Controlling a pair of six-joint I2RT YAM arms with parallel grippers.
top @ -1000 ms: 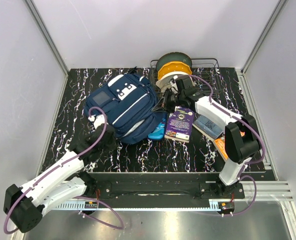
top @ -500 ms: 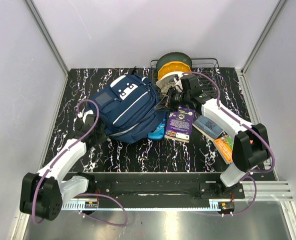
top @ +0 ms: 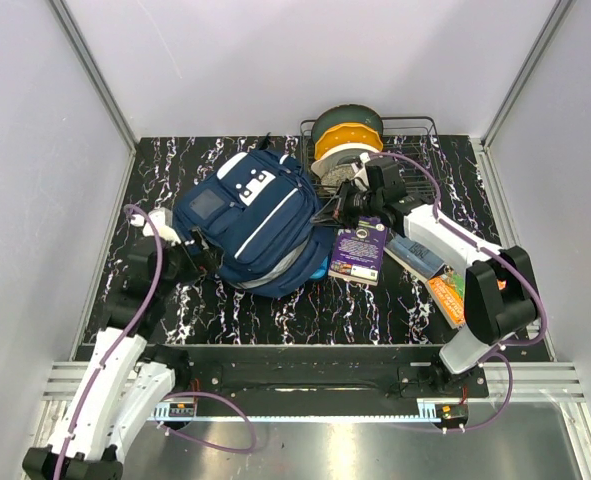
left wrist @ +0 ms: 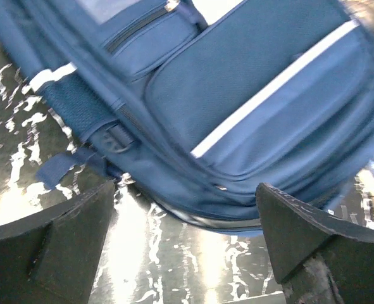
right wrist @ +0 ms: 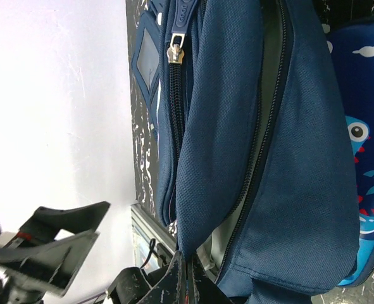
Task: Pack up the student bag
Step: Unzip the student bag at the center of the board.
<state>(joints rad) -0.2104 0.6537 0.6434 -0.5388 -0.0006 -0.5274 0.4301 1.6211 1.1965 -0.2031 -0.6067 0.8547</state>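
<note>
**Marbled black table (top: pixel 375 300) with bag and two grippers**

Right gripper (right wrist: pixel 185 269): jaws pinched closed on a fold of navy fabric at the bag's (top: pixel 255 225) right-hand edge, beside an open zip showing grey lining. Left gripper (left wrist: pixel 187 187): jaws spread wide, holding nothing, low over the table just beside the bag's left side. The bag lies left of centre on the table. A blue pencil case (right wrist: pixel 364 158) lies against its right side; a purple book (top: pixel 360 250) lies just beyond, and a wire rack (top: pixel 425 125) stands at the back.
</note>
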